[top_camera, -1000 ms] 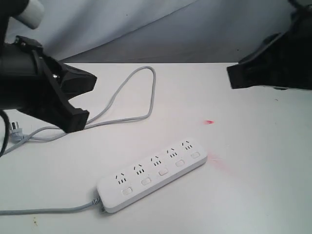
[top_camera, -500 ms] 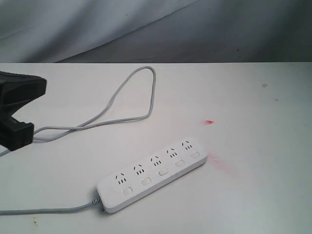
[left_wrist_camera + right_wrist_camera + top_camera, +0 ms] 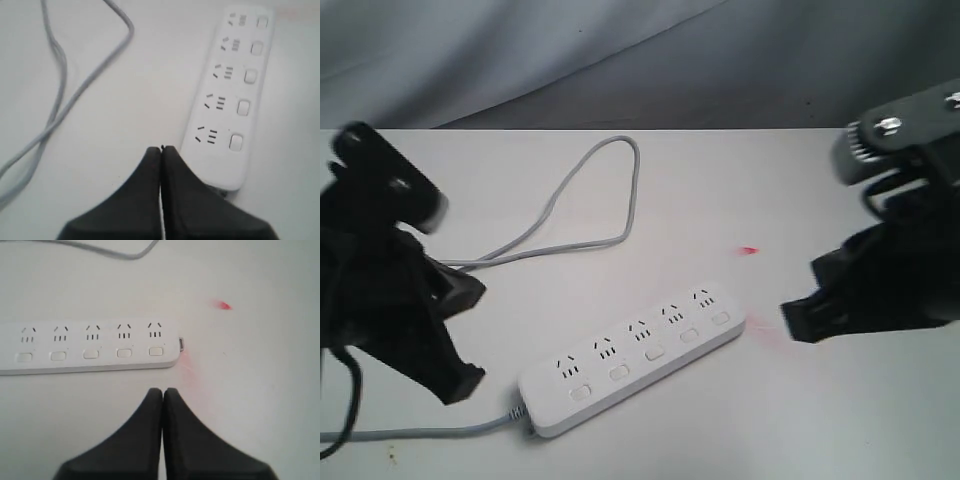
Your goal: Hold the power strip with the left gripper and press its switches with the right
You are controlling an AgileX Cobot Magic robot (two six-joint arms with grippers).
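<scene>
The white power strip [image 3: 635,355] lies flat and slanted on the white table, its row of switches [image 3: 653,352] facing the front edge. My left gripper [image 3: 465,383] hangs shut and empty just off the strip's cable end. In the left wrist view its tips [image 3: 161,149] are beside the strip [image 3: 235,95], close to the end switch [image 3: 235,142], not touching. My right gripper [image 3: 790,320] is shut and empty to the right of the strip's far end. In the right wrist view its tips [image 3: 163,390] are short of the strip [image 3: 90,347] and the switches [image 3: 90,354].
The grey cable [image 3: 570,200] loops over the table behind the strip and runs off left under my left arm; the plug is hidden. A small red mark [image 3: 750,250] and a pink smear [image 3: 767,332] lie on the table [image 3: 720,180]. A grey backdrop [image 3: 620,60] hangs behind.
Both arms swung in over the table: the left from the far left edge to the strip's cable end, the right from out of view to its far end. The strip has not moved.
</scene>
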